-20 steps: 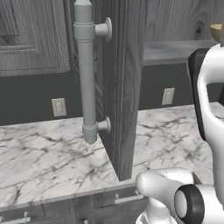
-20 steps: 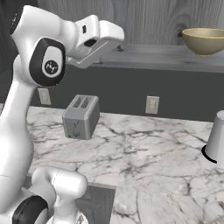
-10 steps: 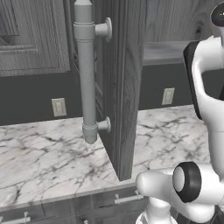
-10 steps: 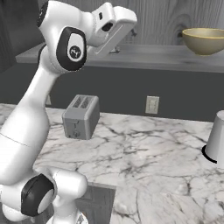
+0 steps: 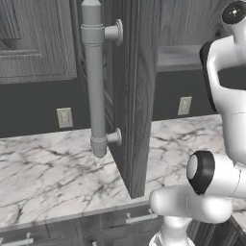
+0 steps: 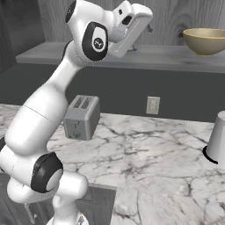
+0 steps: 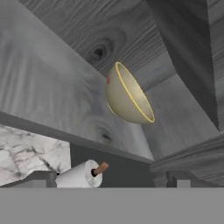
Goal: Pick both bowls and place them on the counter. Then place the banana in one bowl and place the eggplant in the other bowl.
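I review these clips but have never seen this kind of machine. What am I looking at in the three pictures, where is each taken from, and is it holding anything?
This is a rendered kitchen with a white robot arm on a base. Two cameras ride on that base, behind the arm to its left and right. The third sits on the hand and looks along the gripper, which is raised toward a grey wooden shelf and holds nothing; its jaws are open. A tan-yellow bowl stands on that shelf; the hand view, rolled sideways, shows it too. On the marble counter are a toaster and a paper towel roll. The left view shows an open cabinet door.
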Motion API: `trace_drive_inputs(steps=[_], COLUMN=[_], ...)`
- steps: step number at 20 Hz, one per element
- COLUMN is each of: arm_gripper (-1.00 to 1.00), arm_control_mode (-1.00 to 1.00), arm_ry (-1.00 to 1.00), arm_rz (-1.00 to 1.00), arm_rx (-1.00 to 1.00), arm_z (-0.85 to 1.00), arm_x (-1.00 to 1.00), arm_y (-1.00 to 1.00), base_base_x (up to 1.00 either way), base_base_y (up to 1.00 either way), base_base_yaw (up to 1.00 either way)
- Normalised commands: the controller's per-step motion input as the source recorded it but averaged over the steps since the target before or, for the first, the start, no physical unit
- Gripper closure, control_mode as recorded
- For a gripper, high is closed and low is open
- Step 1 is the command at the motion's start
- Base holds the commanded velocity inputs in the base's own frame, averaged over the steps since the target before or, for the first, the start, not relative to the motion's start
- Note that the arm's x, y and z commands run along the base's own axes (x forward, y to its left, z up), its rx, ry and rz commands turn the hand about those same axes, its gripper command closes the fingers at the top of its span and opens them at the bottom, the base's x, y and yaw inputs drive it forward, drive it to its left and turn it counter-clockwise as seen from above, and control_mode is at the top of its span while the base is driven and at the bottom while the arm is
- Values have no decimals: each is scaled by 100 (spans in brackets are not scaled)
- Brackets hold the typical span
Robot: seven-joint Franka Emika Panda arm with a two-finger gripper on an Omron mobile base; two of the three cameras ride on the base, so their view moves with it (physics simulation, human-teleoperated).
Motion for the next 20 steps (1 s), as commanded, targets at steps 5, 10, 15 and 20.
trace_drive_inputs(steps=[5,10,15,20], arm_gripper=[-100,-100,-100,-100], arm_control_mode=[-100,-100,-100,-100], arm_ry=[11,5,4,1], arm_rz=[0,0,0,4], arm_rx=[-1,0,0,0], arm_z=[0,0,0,-1], arm_x=[53,52,50,49], arm_y=[-40,-45,-37,-26], base_base_x=[0,0,0,0], base_base_y=[0,0,0,0], base_base_yaw=[0,0,0,0])
